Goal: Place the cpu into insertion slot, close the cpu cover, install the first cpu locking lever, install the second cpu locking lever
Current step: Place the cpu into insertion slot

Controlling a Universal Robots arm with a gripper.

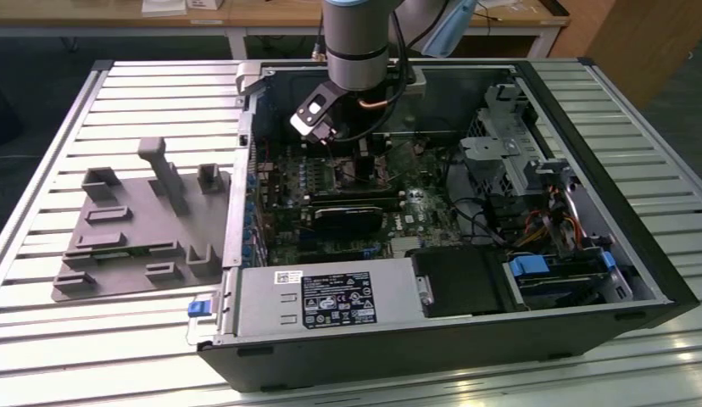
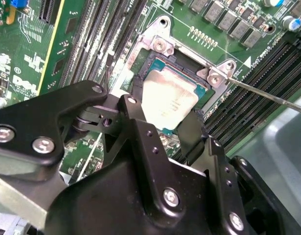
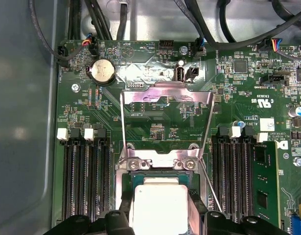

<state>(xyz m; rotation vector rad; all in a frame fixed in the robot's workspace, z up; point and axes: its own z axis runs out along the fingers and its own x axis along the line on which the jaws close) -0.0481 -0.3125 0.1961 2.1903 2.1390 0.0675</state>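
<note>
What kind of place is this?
Probably a robotics lab or test workshop: a robot arm reaches into an opened computer case on a slatted metal table, its end effector closing around the cpu, with wooden desks behind.

Open PC case (image 1: 442, 356) encloses the end effector (image 2: 167, 110). Green mobo (image 3: 228, 93) sits under it, w/ RAM slots (image 3: 84, 181) flanking both sides and a coin batt (image 3: 102, 71) farther off on the same board. PSU (image 1: 317, 297) well away at the case edge. Grey fixture tray (image 1: 114, 246) outside the case, on the slatted bench (image 1: 158, 93).
</note>
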